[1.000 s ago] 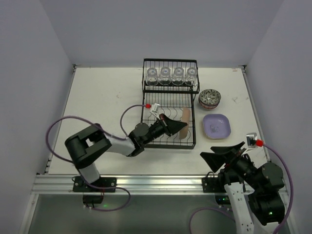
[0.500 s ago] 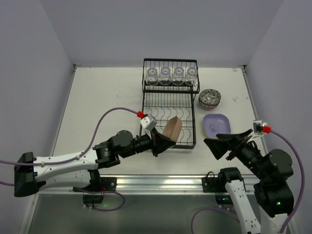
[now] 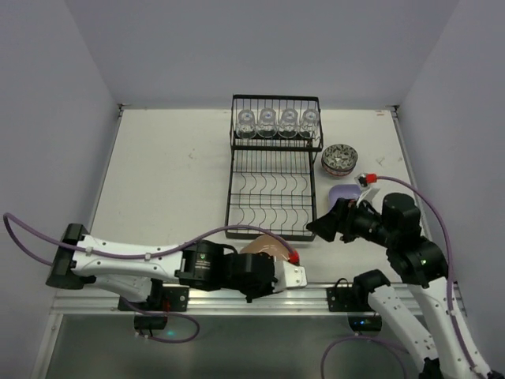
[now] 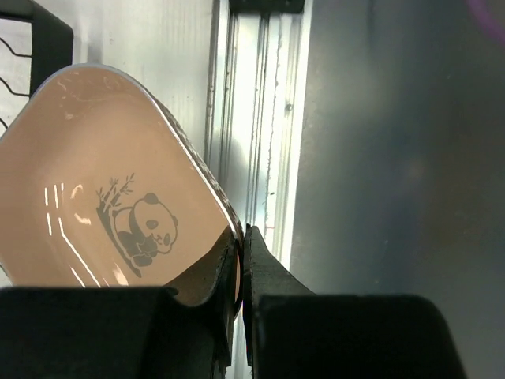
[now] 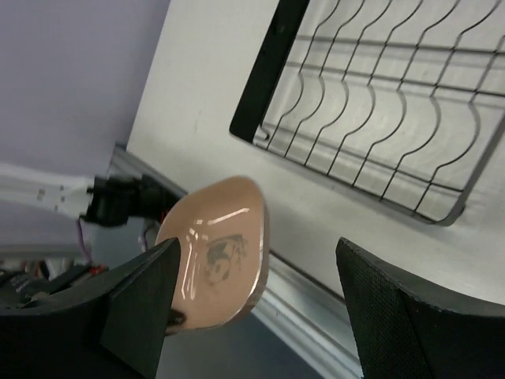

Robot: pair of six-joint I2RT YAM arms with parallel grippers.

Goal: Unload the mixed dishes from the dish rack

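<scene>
The black wire dish rack point(image 3: 272, 178) stands at the table's middle back, its lower plate slots bare. Several clear glasses point(image 3: 276, 122) sit on its upper shelf. My left gripper point(image 3: 263, 259) is shut on the rim of the brown panda plate point(image 3: 264, 245) and holds it tilted at the table's front edge. The grip shows in the left wrist view point(image 4: 241, 260), with the plate point(image 4: 110, 189) to the left. My right gripper point(image 3: 319, 229) is open and empty by the rack's front right corner, facing the plate point(image 5: 217, 260). No yellow plate is in view.
Stacked patterned bowls point(image 3: 340, 159) sit right of the rack. The purple plate point(image 3: 341, 192) lies below them, partly hidden by my right arm. The metal rail point(image 3: 237, 296) runs along the front edge. The rack's front edge point(image 5: 379, 103) fills the top of the right wrist view.
My left arm has drawn the brown plate out of the rack's lower slots down to the table's front edge. My right arm has swung left and a little lower toward the rack's front right corner.
</scene>
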